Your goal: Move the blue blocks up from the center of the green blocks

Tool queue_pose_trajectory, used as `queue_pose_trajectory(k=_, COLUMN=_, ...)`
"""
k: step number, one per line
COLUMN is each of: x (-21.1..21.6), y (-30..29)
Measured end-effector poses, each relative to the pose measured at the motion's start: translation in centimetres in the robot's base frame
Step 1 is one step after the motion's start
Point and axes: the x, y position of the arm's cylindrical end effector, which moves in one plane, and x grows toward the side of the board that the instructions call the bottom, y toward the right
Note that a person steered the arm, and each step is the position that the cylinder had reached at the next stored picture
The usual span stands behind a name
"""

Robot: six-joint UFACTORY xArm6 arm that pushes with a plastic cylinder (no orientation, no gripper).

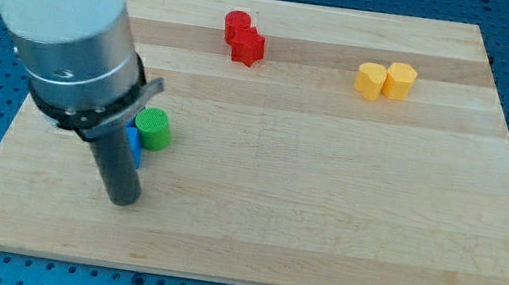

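My tip (pixel 125 200) rests on the wooden board (pixel 326 204) near the view's left, just below a blue block (pixel 134 146) that the rod mostly hides. A green cylinder (pixel 152 129) stands right of the blue block and touches it, up and to the right of my tip. Only this one green block and one sliver of blue show; any others are hidden behind the arm.
Two red blocks (pixel 243 37) sit together near the view's top, left of centre. Two yellow blocks (pixel 386 80) sit together at the top right. The arm's grey body (pixel 75 55) covers the board's upper left corner.
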Motion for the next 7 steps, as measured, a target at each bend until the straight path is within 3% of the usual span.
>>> queue_pose_trajectory(k=7, x=-11.1, y=-0.8)
